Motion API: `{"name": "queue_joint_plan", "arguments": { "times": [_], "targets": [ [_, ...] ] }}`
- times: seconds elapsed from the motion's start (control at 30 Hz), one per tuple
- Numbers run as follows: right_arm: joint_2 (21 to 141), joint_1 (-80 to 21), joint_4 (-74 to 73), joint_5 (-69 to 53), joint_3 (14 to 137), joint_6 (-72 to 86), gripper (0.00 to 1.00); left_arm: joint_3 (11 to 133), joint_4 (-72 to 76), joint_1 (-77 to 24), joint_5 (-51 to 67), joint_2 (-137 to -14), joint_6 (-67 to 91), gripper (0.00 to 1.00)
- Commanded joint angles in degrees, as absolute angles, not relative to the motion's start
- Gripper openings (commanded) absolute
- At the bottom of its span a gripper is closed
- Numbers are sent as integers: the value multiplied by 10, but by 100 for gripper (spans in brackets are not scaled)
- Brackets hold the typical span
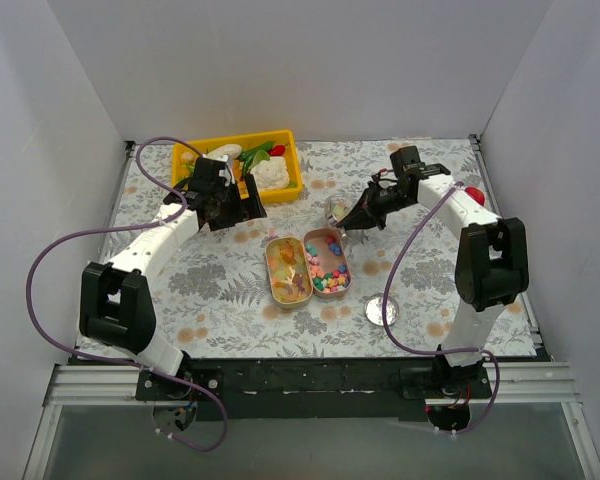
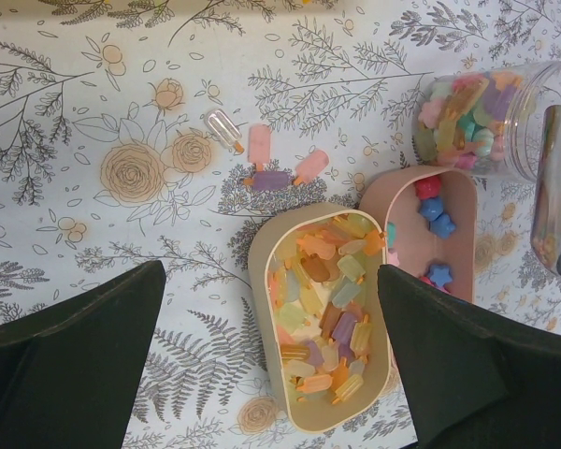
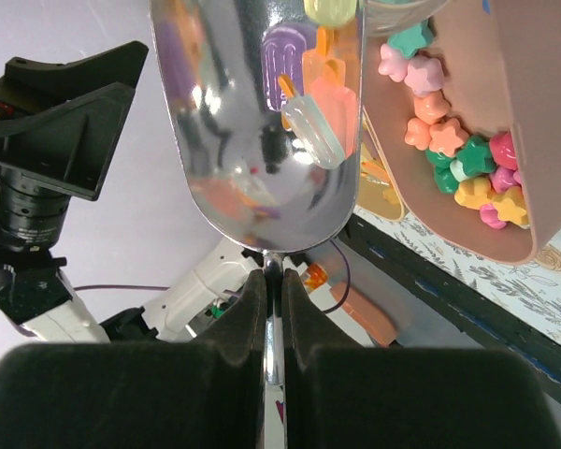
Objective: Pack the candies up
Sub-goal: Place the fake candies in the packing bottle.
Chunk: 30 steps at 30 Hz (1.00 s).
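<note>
Currently in the right gripper (image 3: 274,281): both fingers are pressed together on the thin handle of a metal scoop (image 3: 252,140), whose bowl reaches away from them.
Candies (image 3: 313,131) against the right fingers: at least four lolly-shaped ones lie in the bowl, beyond the fingertips and not touching them. One is purple, one orange-pink, one clear and one yellow; reflections make a firmer count unsafe.
Left gripper (image 2: 271,281): the fingers are spread wide and hold nothing.
Candies against the left fingers: in the wrist view the left tin (image 2: 254,253), full of pastel lolly shapes, shows in the gap between the two fingers. The overhead view puts the gripper to the far left of the tins, apart from them.
Tins: two oval ones, the left cream and the right pink, side by side at the table's middle. The right tin (image 2: 463,234) holds star-shaped pieces.
Loose candies: four lie on the cloth just far-left of the left tin.
Jar (image 2: 533,103): one clear jar, on the far right of the tins, with mixed candies inside.
Round silver disc (image 1: 381,313): one, near-right of the tins.
Yellow tray (image 1: 212,144): one, far left.
Red ball (image 1: 474,195): one, at the right arm.
</note>
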<state>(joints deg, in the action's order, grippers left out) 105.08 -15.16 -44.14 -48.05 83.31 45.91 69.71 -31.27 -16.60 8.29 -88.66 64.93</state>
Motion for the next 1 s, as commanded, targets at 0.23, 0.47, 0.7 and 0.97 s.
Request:
{"name": "queue_joint_plan", "arguments": {
  "times": [0.23, 0.47, 0.7, 0.97],
  "targets": [
    [990, -134, -261, -545, 753, 608, 1, 689, -312, -163, 75, -858, 650, 98],
    [960, -130, -122, -567, 679, 717, 1, 684, -312, -163, 75, -853, 652, 98],
    [941, -127, -9, -575, 650, 789, 1, 679, -312, -163, 73, -849, 654, 98],
    [933, -127, -34, -571, 649, 762, 1, 686, -315, -163, 74, -850, 650, 98]
  ]
}}
